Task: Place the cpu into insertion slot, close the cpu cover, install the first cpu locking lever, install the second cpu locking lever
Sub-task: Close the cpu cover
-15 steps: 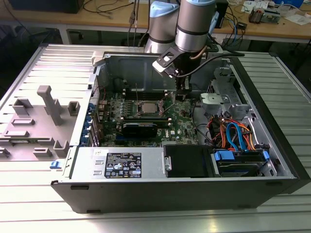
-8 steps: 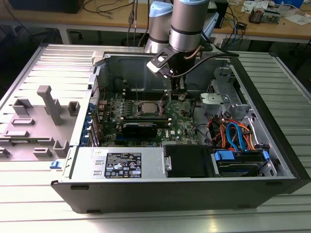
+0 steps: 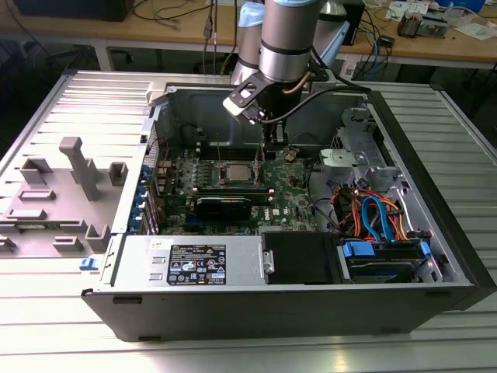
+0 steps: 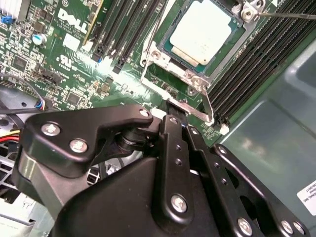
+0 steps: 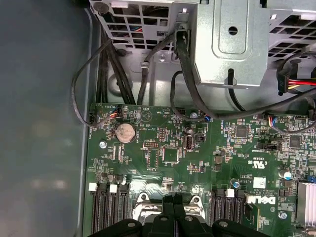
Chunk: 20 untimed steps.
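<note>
Cpu [image 4: 205, 29] lies flat in the slot [image 4: 148, 69], silver top up, near the middle of the green board [image 5: 197, 148] inside the open computer case [image 3: 435, 194]. Case rests on its side on the ribbed desk [image 3: 46, 311]. Cover [image 4: 197, 81] is up beside the chip, leaving its edges bare. A thin lever rod [image 4: 289, 15] runs past one corner of the slot; latched or not, cannot tell. Black memory slots [image 4: 261, 64] flank the slot on both sides. Hand [image 5: 174, 200] hangs just beside the cpu, on the exterior view's right. Fingers [image 5: 168, 212] are pressed together, tips at the slot's silver edge; contact unclear.
</note>
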{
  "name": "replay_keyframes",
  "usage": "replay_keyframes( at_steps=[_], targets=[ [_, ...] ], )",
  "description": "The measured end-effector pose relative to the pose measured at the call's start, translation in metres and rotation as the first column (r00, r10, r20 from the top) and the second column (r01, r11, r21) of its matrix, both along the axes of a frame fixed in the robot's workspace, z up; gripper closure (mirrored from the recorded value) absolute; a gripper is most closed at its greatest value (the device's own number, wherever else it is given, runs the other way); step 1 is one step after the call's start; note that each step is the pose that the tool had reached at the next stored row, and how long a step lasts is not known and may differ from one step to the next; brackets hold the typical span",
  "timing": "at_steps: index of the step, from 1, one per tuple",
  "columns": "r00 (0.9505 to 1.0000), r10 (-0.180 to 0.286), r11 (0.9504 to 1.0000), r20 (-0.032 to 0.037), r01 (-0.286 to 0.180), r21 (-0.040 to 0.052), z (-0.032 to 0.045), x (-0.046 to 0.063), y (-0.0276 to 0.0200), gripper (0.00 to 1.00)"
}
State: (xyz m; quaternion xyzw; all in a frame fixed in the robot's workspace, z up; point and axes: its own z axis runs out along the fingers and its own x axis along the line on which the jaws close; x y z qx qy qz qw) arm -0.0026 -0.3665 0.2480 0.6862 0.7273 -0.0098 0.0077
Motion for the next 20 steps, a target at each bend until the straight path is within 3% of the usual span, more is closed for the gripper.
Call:
replay_keyframes(
  at_steps=[11, 20],
  targets=[
    [1.0000, 0.000, 1.0000, 0.0000, 0.000, 0.0001, 0.0000, 0.000, 0.0000, 0.89],
    [1.0000, 0.000, 1.0000, 0.0000, 0.000, 0.0001, -0.0002, -0.011, 0.0000, 0.89]
  ],
)
